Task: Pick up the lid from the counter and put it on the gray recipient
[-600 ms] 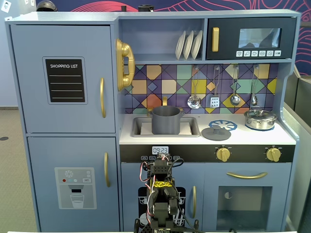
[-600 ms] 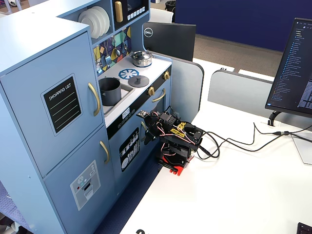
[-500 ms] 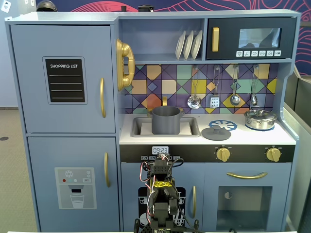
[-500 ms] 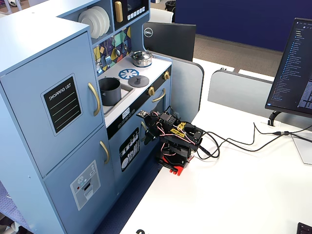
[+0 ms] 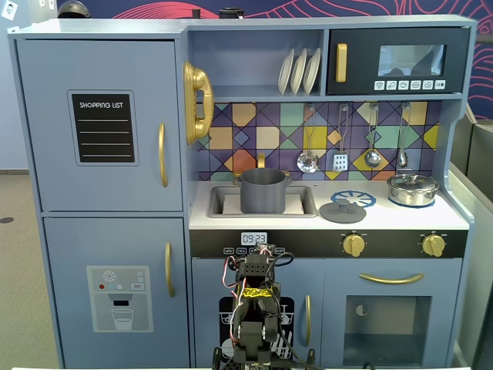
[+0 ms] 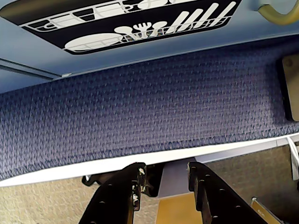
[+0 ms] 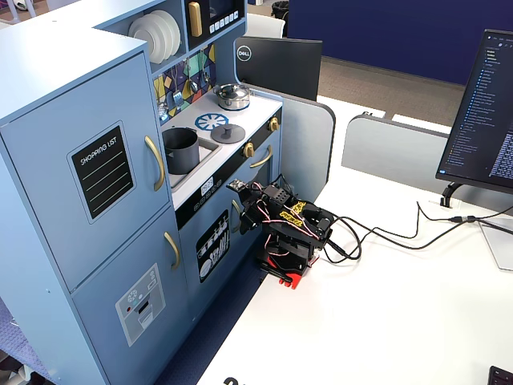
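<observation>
**Nothing in hand yet: the reach is the step**

My end effector (image 6: 163, 179) hangs folded low with its jaws parted and empty, aimed at blue carpet (image 6: 140, 116). The lid (image 5: 343, 210) lies well above me and off to the right on the worktop (image 5: 454, 220), beside the gray recipient (image 5: 263, 190) in the sink recess. Next, I'd say: unfold, rise, and come down over the knob.

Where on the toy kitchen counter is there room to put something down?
The front strip of the counter is bare, from the lid across to the right edge, in front of the silver pot. The left corner beside the sink is also bare. The sink itself is crowded: the gray pot fills its middle.
</observation>
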You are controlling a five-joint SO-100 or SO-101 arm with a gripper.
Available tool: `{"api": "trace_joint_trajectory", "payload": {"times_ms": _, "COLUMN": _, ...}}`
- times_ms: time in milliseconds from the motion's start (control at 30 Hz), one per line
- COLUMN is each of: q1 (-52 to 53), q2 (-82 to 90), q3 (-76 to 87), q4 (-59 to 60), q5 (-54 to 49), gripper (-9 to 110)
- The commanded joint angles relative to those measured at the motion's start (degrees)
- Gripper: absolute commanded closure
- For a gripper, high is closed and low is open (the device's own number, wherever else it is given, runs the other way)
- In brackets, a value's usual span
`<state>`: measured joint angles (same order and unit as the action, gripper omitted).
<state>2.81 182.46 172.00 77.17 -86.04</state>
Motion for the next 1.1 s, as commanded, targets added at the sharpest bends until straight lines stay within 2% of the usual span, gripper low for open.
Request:
{"api": "trace_joint_trajectory", "payload": {"times_ms": 0, "q1": 1.85, "q2": -0.44, "q3": -2.9, "q4": 5.27, "q5": -0.79, "gripper": 102}}
{"api": "trace_joint_trajectory", "payload": {"times_ms": 233, "q1": 4.31, "q2": -14.94, "q3": -29.88, "q4": 2.81, "q5": -2.9, "gripper": 102}}
{"api": "trace_joint_trajectory", "payload": {"times_ms": 500, "q1": 17.49, "q2": -27.16, "q3": -55.02, "q4": -7.91, "q5": -9.67, "gripper": 102}}
{"api": "trace_joint_trajectory", "payload": {"times_ms": 700, "q1": 27.07, "q2": -26.63, "q3": -51.68, "q4": -31.46, "q5": -11.34, "gripper": 102}}
{"api": "trace_joint_trajectory", "payload": {"times_ms": 867, "q1": 31.55, "q2": -27.69, "q3": -46.85, "q4": -45.44, "q5": -11.95, "gripper": 102}}
{"api": "trace_joint_trajectory", "payload": {"times_ms": 1067, "q1": 35.16, "q2": -33.84, "q3": -42.54, "q4": -61.96, "q5": -7.91, "gripper": 87}}
